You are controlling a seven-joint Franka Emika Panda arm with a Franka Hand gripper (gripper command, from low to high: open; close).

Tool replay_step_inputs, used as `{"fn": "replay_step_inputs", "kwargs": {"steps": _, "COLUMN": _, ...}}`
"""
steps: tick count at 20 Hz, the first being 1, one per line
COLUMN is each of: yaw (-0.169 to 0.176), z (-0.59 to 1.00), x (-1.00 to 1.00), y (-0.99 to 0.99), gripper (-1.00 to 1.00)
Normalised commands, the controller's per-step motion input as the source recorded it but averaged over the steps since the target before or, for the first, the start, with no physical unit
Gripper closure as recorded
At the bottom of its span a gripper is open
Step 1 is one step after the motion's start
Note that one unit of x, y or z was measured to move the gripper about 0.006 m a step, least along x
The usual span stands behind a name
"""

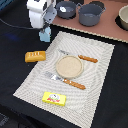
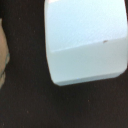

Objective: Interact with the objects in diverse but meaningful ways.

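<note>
Gripper [image 1: 45, 29] hangs over the light-blue carton [image 1: 45, 35], which stands on the black bench [image 1: 15, 65] just off the placemat's [image 1: 95, 75] far corner, on the exterior view's left. Fingers run down to the carton top, but can't tell whether they clamp it or only flank it. Wrist view is filled w/ the carton's pale blue face [image 2: 85, 42], a crease across it, dark bench surface around; no fingertips visible there.

Orange block [image 1: 35, 56] lies on the bench just beside the mat's left edge, near the carton but apart from it. Yellow packet [image 1: 54, 98] w/ red mark lies flat at the mat's near edge, well apart from the arm.

Mid-mat: round tan plate [image 1: 69, 66]. Fork [image 1: 62, 79] w/ orange handle on its near side, knife [image 1: 80, 56] w/ orange handle on its far side, both just beside the plate rim.

Behind the mat, a brown board [image 1: 107, 31] carries two grey pots [image 1: 90, 14], one close to the arm's white body [image 1: 39, 12]. A pale bowl [image 1: 123, 17] is cut by the frame at the exterior view's right.
</note>
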Motion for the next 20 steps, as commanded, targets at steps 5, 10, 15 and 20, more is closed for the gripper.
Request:
{"fn": "replay_step_inputs", "kwargs": {"steps": 5, "yaw": 0.000, "z": -0.40, "x": -0.14, "y": 0.01, "gripper": -1.00}}
{"fn": "replay_step_inputs", "kwargs": {"steps": 10, "yaw": 0.000, "z": -0.43, "x": -0.20, "y": 0.04, "gripper": -1.00}}
{"fn": "replay_step_inputs", "kwargs": {"steps": 15, "yaw": 0.000, "z": -0.40, "x": -0.27, "y": 0.06, "gripper": 1.00}}
{"fn": "replay_step_inputs", "kwargs": {"steps": 20, "yaw": 0.000, "z": -0.23, "x": -0.14, "y": 0.09, "gripper": 1.00}}
